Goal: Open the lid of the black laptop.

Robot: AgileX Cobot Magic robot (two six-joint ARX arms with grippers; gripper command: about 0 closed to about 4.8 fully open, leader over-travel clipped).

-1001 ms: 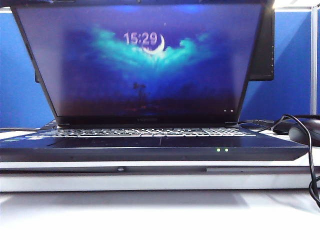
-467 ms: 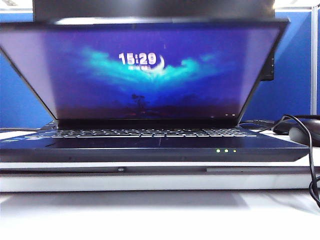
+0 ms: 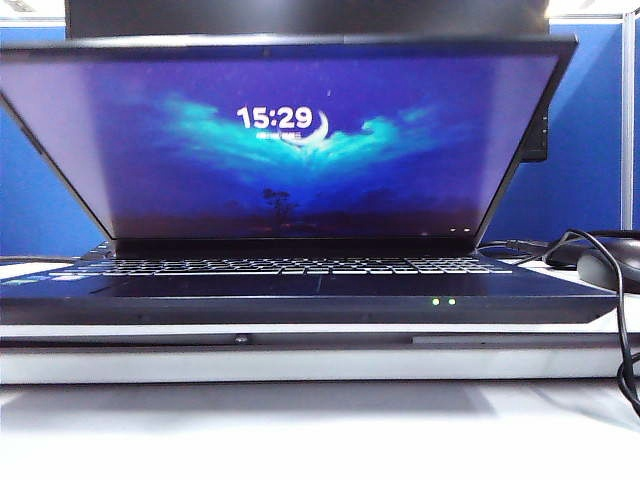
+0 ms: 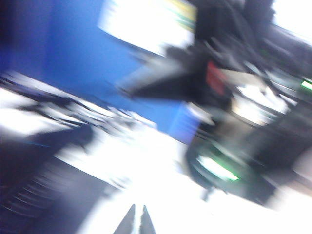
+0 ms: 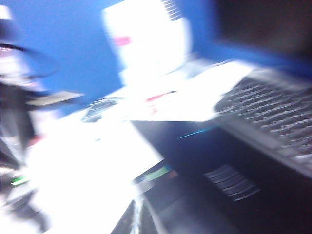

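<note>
Lid [image 3: 290, 140] tilted further forward, left tool [image 4: 137, 223], right tool [image 5: 139, 219] blurred

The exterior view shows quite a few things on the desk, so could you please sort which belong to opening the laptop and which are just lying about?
Job:
- laptop, on the desk
- lid, open and leaning forward, screen lit
- left gripper and right gripper, shown only in their blurred wrist views

Lying about:
- monitor behind the lid
- mouse on the right
- cable on the right
</note>
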